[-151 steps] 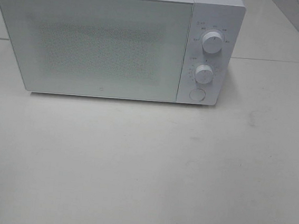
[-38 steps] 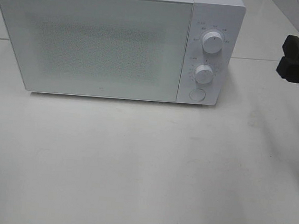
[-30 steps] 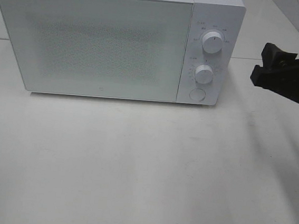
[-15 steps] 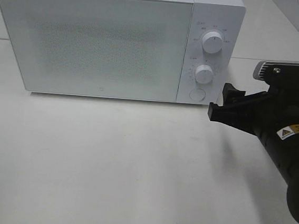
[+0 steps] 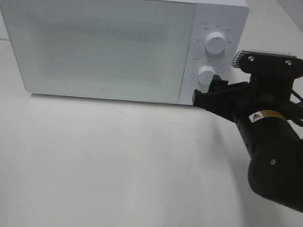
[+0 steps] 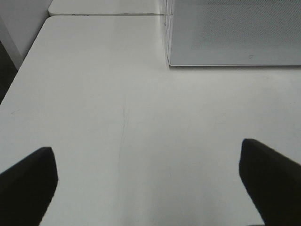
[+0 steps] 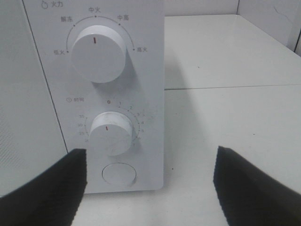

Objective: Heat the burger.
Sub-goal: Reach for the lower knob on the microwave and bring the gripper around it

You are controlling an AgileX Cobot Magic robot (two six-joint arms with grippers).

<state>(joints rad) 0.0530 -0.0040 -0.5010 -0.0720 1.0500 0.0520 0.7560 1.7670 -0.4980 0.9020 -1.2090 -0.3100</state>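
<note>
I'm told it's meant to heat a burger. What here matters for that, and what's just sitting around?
For the job:
- microwave, door shut
- power dial, timer dial, round button
- right hand, open, at the control panel
- no burger is in view

Just there:
- left hand, open above the table
- white table

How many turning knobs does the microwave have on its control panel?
2. The upper knob and, directly below it, the lower knob. The flat round button under them is not a knob. None seems hidden.
</note>
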